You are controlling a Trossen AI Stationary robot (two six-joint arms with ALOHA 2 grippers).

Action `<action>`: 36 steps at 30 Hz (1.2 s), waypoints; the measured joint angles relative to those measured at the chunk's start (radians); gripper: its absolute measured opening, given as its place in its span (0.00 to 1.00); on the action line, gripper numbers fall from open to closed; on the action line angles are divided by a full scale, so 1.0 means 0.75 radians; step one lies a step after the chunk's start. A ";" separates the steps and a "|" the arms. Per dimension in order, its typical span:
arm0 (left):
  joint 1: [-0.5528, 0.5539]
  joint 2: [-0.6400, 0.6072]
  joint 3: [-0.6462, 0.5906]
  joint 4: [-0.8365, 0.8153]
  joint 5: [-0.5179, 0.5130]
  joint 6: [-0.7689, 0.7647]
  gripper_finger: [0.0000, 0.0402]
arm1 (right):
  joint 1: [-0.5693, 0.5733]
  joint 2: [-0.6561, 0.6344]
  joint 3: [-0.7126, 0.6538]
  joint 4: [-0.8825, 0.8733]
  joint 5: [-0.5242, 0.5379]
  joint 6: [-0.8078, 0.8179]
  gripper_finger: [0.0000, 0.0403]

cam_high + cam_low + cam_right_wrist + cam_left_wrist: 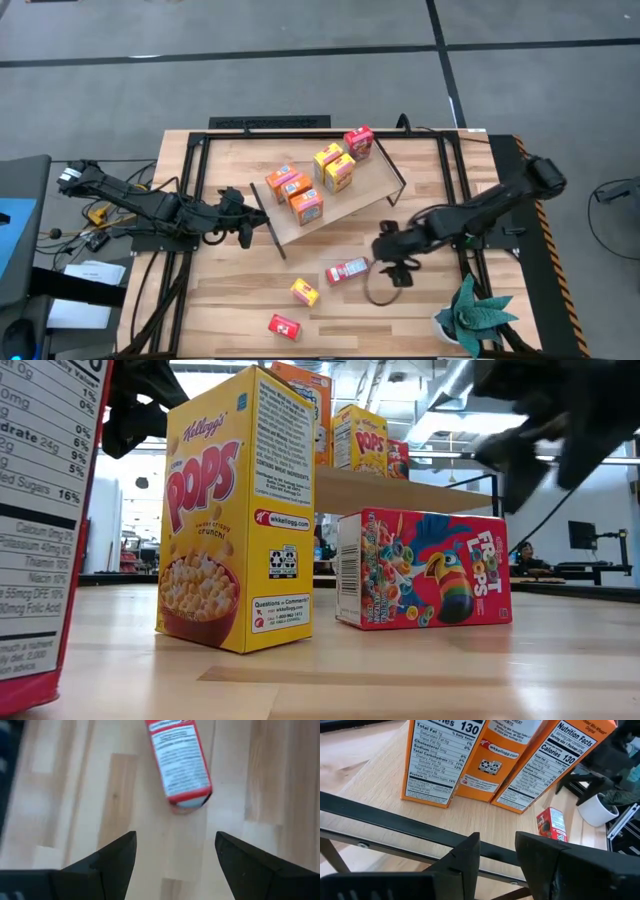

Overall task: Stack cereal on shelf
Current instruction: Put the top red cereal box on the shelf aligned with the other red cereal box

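Near worktop point(230, 300) edge: red cereal box point(285, 326), yellow Corn Pops box point(305, 292) upright. Froot Loops box point(346, 271) on side; right claw point(392, 262) spread wide, empty, just beside it. Left claw point(243, 228) at shelf point(368, 185) end frame, fingers slightly parted, holding nothing. Six boxes on shelf.

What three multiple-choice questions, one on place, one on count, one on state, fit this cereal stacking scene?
1. Where does the lying red box rest?
A. on the shelf
B. on the table beside the right end effector
C. in the plant pot

2. How many boxes stand on the shelf?
A. six
B. two
C. nine

3. The right end effector is:
A. shut on a box
B. open and empty
C. out of view

Answers: 1 B, it lies on bare wood by that arm. 2 A, three orange, two yellow, one red. 3 B, its fingers are spread with nothing between.
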 joint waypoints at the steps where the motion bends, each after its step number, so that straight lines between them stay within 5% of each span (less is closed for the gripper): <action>1: 0.000 0.001 0.000 0.001 -0.003 0.000 0.30 | 0.019 -0.041 -0.049 0.056 0.027 0.036 0.74; 9: 0.000 0.001 -0.001 0.010 -0.016 -0.027 0.30 | 0.108 -0.025 -0.189 0.397 0.222 -0.019 0.74; 21: 0.000 0.001 -0.002 0.009 -0.085 -0.087 0.30 | 0.024 0.220 -0.191 0.448 0.147 -0.091 0.74; 36: 0.001 0.001 -0.002 0.008 -0.138 -0.136 0.30 | -0.014 0.223 -0.191 0.624 0.087 -0.410 0.74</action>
